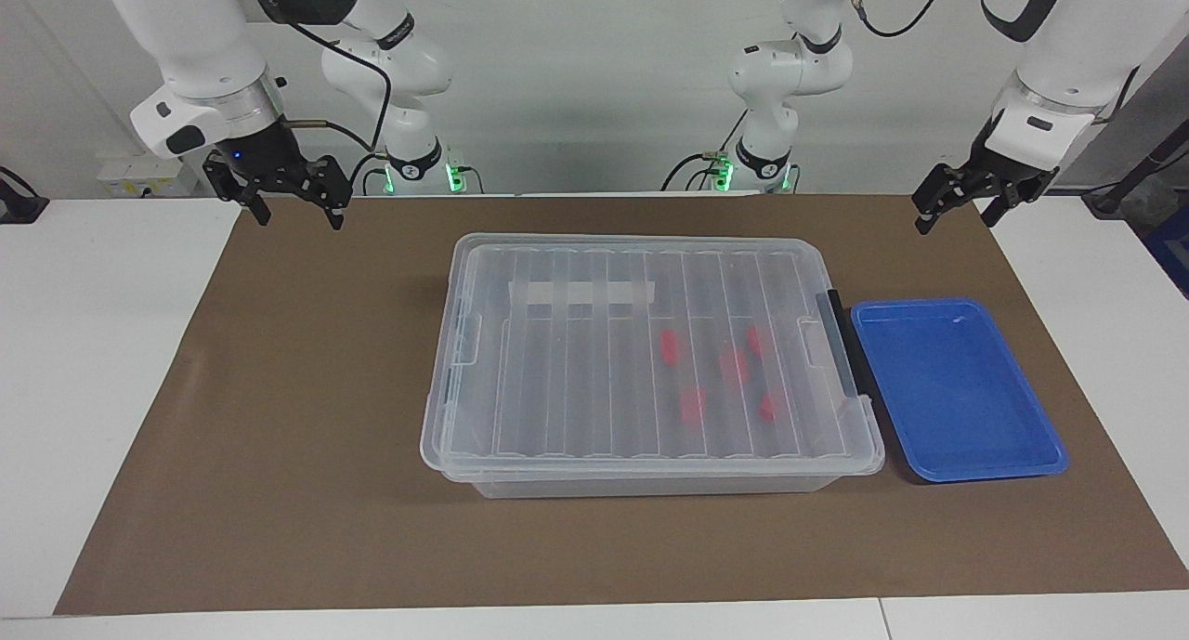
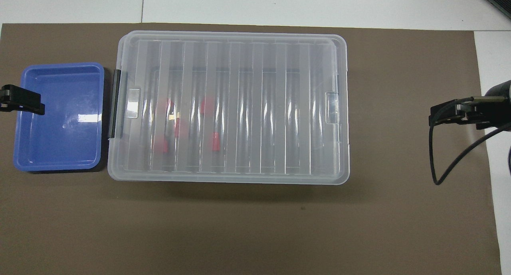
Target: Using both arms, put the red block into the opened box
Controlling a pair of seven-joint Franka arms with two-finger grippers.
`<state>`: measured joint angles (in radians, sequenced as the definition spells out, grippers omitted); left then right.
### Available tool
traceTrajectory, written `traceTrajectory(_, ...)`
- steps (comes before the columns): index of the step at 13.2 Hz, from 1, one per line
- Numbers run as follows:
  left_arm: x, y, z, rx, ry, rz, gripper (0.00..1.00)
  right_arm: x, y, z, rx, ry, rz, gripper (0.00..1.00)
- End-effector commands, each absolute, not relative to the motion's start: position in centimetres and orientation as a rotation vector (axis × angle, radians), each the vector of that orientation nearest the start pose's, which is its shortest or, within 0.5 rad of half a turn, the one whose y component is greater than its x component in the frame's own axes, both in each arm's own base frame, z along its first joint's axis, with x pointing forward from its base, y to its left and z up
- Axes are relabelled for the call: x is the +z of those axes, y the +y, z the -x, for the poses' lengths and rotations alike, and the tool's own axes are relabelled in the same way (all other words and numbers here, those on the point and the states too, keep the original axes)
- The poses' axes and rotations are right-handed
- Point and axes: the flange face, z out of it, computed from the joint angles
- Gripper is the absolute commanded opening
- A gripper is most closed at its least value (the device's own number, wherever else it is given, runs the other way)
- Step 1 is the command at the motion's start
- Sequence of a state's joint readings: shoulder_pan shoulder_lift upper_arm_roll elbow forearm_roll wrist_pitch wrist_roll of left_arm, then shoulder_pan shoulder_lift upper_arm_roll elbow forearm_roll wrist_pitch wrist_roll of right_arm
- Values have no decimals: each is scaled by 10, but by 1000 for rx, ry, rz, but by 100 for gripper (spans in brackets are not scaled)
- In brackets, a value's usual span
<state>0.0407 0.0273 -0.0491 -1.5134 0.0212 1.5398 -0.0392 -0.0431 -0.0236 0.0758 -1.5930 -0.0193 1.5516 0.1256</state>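
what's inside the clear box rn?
Through the closed ribbed lid of the box, red blocks show, clustered toward the left arm's end. The ribs blur them, so the exact count and their poses cannot be read. The blue tray beside it holds nothing.

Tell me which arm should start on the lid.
Probably the left. Its end effector hangs open over the mat by the blue tray, at the box's black-handle end. The right end effector, also open, hangs farther off.
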Motion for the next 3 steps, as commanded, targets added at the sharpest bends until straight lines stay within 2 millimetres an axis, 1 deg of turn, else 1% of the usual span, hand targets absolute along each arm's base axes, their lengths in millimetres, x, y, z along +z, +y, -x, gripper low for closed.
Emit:
traceTrajectory(1,634,0,-552,-5,-56,3130,100,626,17,-539,-2,136,3156,100)
traceTrajectory(3,635,0,-552,-7,-56,3130,100,626,17,-539,-2,136,3156,100)
